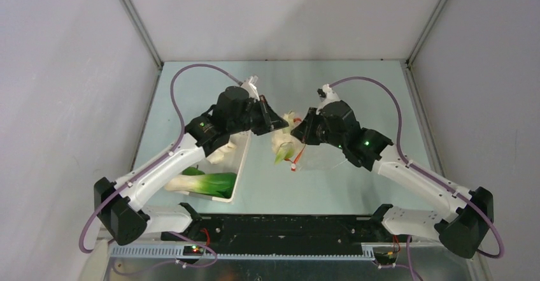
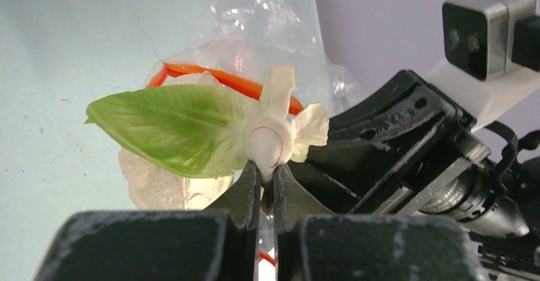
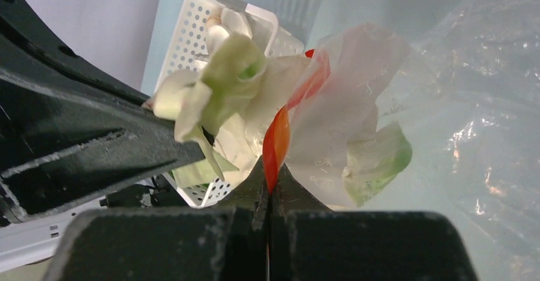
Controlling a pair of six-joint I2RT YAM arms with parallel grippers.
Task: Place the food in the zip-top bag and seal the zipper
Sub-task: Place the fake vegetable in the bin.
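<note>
Cauliflower clamped by stalk in left fingers (image 2: 255, 187), long axis 3-to-9, leaf tip at 9; zipper (image 2: 237, 81) just beyond at 12, pinched in right fingers (image 3: 283, 188).

It was a robotics lab test cell: plain grey panels (image 1: 63, 71) on aluminium struts (image 1: 135, 21) boxed in a pale green table (image 1: 356, 185), and two robot arms (image 1: 414, 174) trailing purple cables (image 1: 204, 65) stood bolted to a black rail (image 1: 286, 227).

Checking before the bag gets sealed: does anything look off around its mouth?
Yes: the cauliflower, pinched at its stalk by the left gripper, lies across the zipper, which is twisted in the right gripper.
</note>
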